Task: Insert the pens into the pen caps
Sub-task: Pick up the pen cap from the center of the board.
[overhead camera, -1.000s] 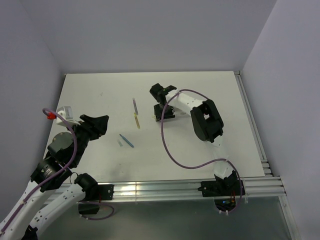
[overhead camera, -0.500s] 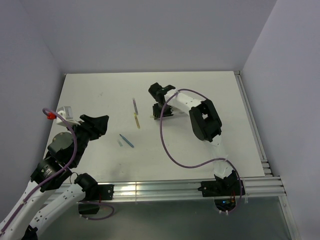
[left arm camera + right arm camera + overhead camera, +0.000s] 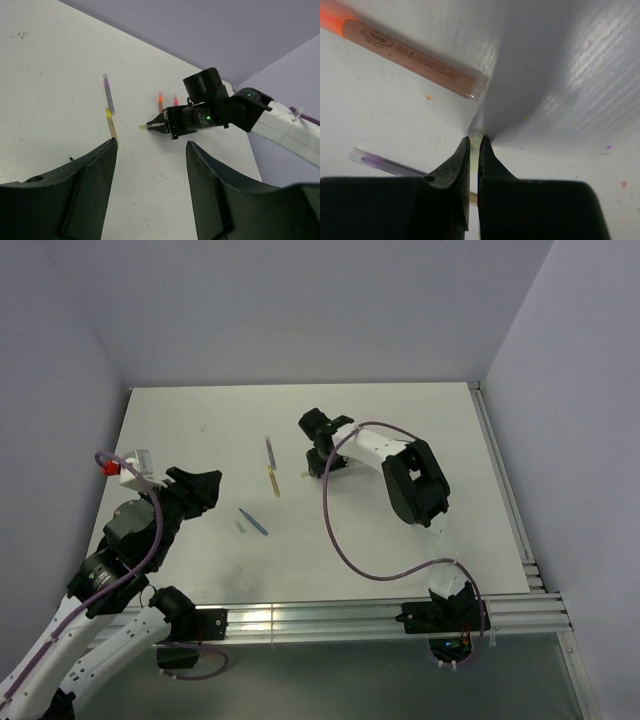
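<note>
Finding a yellow-green cap pinched between the closed fingertips of the right gripper, mid-table, just right of the yellow pen and purple pen. Judging the cap to be light, stiff, hollow plastic, smooth and liable to slip or twist. Advising a hold across its middle, with the open mouth kept clear of the fingertips. Judging the pens to be equally light and rigid and prone to rolling. Advising a hold near mid-barrel, leaving the tip free. Noting the left gripper over the near left of the table, jaws standing wide, holding nothing.

Getting from the right wrist view the cap end-on in the pinch, with an orange pen lying just beyond, but not the length protruding. Getting from the left wrist view the cap sticking out leftward from the jaws, either touching the table or just above it, plus a pink-red pen beside the orange one. Getting from the top view alone a blue pen and a pale blue cap, lying nearer, between the arms.
</note>
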